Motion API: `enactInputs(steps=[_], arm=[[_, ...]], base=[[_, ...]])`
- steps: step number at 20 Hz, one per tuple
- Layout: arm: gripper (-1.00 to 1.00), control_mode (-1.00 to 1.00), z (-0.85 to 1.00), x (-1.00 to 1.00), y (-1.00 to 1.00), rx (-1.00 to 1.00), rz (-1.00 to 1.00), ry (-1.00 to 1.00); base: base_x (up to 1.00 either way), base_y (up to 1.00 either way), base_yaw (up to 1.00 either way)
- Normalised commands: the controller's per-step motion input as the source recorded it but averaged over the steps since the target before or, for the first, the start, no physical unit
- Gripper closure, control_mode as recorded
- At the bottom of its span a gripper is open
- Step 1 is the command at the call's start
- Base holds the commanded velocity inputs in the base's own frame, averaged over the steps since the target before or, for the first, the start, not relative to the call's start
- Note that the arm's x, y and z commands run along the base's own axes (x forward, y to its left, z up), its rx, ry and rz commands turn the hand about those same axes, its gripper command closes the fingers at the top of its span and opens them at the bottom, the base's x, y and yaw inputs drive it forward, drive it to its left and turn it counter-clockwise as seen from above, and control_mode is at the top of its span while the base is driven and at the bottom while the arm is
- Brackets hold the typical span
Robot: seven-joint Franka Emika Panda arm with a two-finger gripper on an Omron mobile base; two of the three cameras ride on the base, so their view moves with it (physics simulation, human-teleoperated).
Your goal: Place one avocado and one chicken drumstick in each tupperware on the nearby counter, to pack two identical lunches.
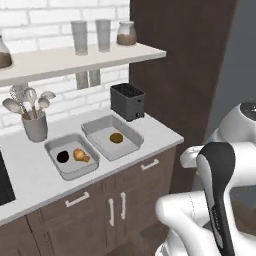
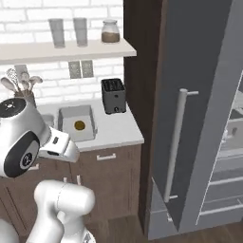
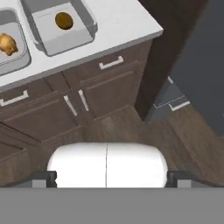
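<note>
Well beyond the claw (image 3: pixel 106 183), spread wide and empty, olive-brown avocado (image 3: pixel 64 20) lies in a tupperware (image 3: pixel 83 33).

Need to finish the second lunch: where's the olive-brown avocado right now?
In the left base view the olive-brown avocado lies alone in the right tupperware, in front of the toaster; the left tupperware holds the other pair.

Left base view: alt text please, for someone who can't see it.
Two grey tupperwares sit side by side on a pale counter: the left tupperware holds a near-black avocado and a golden-orange drumstick, the right tupperware only an olive-brown avocado. Behind them stand a cup of utensils and a black toaster, with the robot's white arm at lower right.
</note>
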Motion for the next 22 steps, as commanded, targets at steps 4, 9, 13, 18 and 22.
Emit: enactInputs(steps=[4, 9, 13, 18, 22], arm=[[-1.00, 1.00, 0.00, 0.00, 0.00, 0.00, 0.00, 0.00], [-1.00, 1.00, 0.00, 0.00, 0.00, 0.00, 0.00, 0.00], [-1.00, 1.00, 0.00, 0.00, 0.00, 0.00, 0.00, 0.00], [-1.00, 1.00, 0.00, 0.00, 0.00, 0.00, 0.00, 0.00], [-1.00, 1.00, 0.00, 0.00, 0.00, 0.00, 0.00, 0.00]], base=[[-0.49, 0.00, -0.77], [-0.44, 0.00, -0.79], [-0.54, 0.00, -0.76], [-0.21, -0.17, -0.73], [-0.01, -0.54, -0.63]])
